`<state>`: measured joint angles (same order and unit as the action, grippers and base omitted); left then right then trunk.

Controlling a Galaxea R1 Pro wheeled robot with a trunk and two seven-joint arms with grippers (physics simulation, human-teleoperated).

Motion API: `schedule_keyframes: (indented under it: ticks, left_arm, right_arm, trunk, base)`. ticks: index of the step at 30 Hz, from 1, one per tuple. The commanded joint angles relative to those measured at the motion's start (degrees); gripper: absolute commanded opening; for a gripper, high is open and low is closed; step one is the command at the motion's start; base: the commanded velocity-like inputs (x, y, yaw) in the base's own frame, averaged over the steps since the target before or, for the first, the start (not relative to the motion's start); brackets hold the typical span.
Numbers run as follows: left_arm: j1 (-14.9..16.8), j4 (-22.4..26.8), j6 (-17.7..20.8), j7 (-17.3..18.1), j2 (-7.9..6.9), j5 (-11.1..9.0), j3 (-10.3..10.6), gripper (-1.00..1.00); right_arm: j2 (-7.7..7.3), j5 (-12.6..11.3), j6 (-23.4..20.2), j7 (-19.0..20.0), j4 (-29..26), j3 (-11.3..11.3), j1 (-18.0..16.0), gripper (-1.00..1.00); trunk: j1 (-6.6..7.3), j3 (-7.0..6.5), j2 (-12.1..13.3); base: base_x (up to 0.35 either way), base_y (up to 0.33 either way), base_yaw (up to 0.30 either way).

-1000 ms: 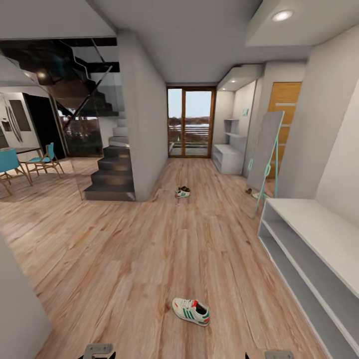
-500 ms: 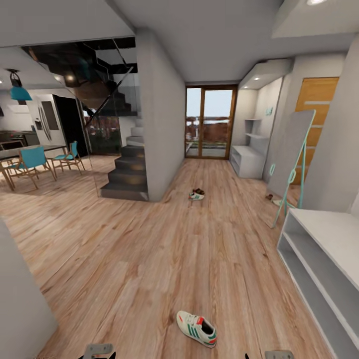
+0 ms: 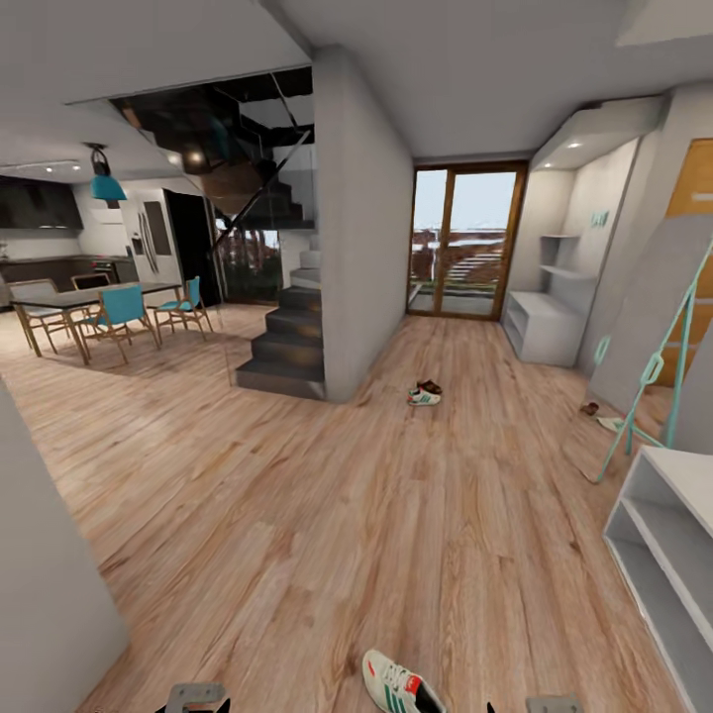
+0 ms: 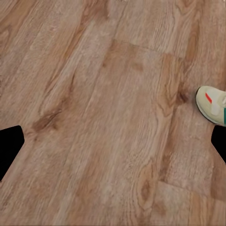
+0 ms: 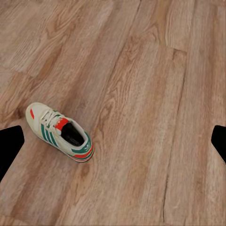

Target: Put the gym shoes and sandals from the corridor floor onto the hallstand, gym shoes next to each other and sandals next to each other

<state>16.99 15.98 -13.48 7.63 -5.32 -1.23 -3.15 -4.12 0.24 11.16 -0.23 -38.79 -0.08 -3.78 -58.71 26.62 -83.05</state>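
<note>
We are observing a cream-white lace-up sneaker with teal-green side stripes and a red-orange tongue label point(image 3: 401, 687) lying upright on the light brown wood-plank corridor floor point(image 3: 297, 515), directly ahead of us; the right wrist view is showing it whole point(image 5: 60, 132), the left wrist view its toe point(image 4: 213, 104). Both wrist cameras are looking down at the planks and this sneaker, with dark finger edges at the frame sides, so we cannot tell how either gripper's fingers are set. To our right, a plain whitish open-shelf unit point(image 3: 665, 555) is standing. Farther along, beside the grey wall corner point(image 3: 361, 228), a second striped sneaker point(image 3: 424, 398) is lying touching a brown sandal point(image 3: 431, 386). The brown sandal and second sneaker are reflected in a leaning mirror with a teal frame point(image 3: 649, 337). At the far end, the pale grey bench unit with stepped wall shelves point(image 3: 543, 322) is standing beside the glazed door point(image 3: 463, 243).
</note>
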Motion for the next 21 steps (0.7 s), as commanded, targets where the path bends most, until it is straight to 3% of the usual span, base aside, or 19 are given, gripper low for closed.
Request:
schedule_keyframes:
  ticks: [1, 13, 21]
  left_arm:
    - [0.06, -0.07, -0.13, 0.45, 0.04, -0.11, -0.34, 1.00]
    - [0.06, -0.07, -0.33, 0.39, -0.03, -0.31, -0.43, 1.00]
    - [0.06, 0.01, -0.40, 0.37, -0.11, -0.35, -0.45, 1.00]
  right_arm:
    - [-0.01, 0.02, 0.17, -0.02, 0.03, -0.01, -0.01, 1.00]
    - [-0.01, 0.02, 0.17, 0.06, 0.03, 0.04, -0.05, 1.00]
    - [0.07, 0.09, 0.17, -0.02, 0.03, 0.08, -0.03, 1.00]
  trunk:
    - [-0.02, 0.08, -0.03]
    - [-0.02, 0.16, -0.03]
    - [-0.02, 0.16, -0.03]
  base:
    - [0.168, -0.278, 0.219]
    - [0.064, -0.284, 0.100]
    - [0.002, -0.068, 0.239]
